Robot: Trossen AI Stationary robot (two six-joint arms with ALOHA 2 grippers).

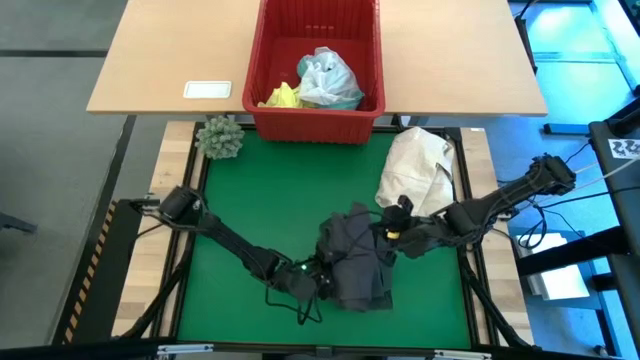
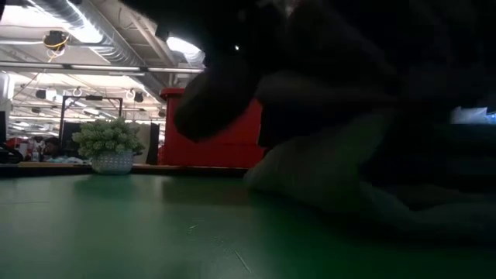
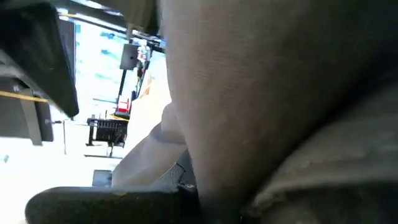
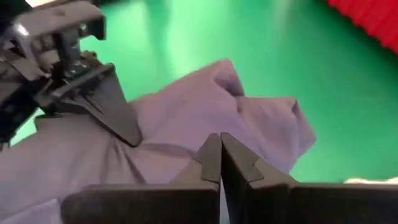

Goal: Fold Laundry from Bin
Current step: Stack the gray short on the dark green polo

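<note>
- Over the green mat near the front edge of the surface (image 1: 250, 200), you have a grey garment (image 1: 358, 258) held up, crumpled, with both arms meeting at it.
- Your left end effector (image 1: 325, 283) is raised at the garment's left edge; the left wrist view shows grey cloth pressed right against it, and its fingers look nearly closed on a fold of the cloth.
- Your right end effector (image 4: 221, 163) is over the garment's upper right part; in the right wrist view its two fingers are pressed together tip to tip, resting on the cloth, and you cannot tell whether any fabric is pinched between them.
- That same view shows your left end effector on the far side of the garment, its dark finger tips on the cloth.
- Behind the mat, the red bin (image 1: 315, 118) stands on the wooden surface, holding a bright yellow garment (image 1: 281, 96) and a light turquoise-blue garment (image 1: 329, 82).
- Just right of the grey garment, a cream-white cloth bundle (image 1: 420, 168) lies on the mat's right side.
- At the mat's back left corner sits a small green plant in a pale pot.
- A white card (image 1: 207, 89) lies on the wooden surface, left of the bin.
</note>
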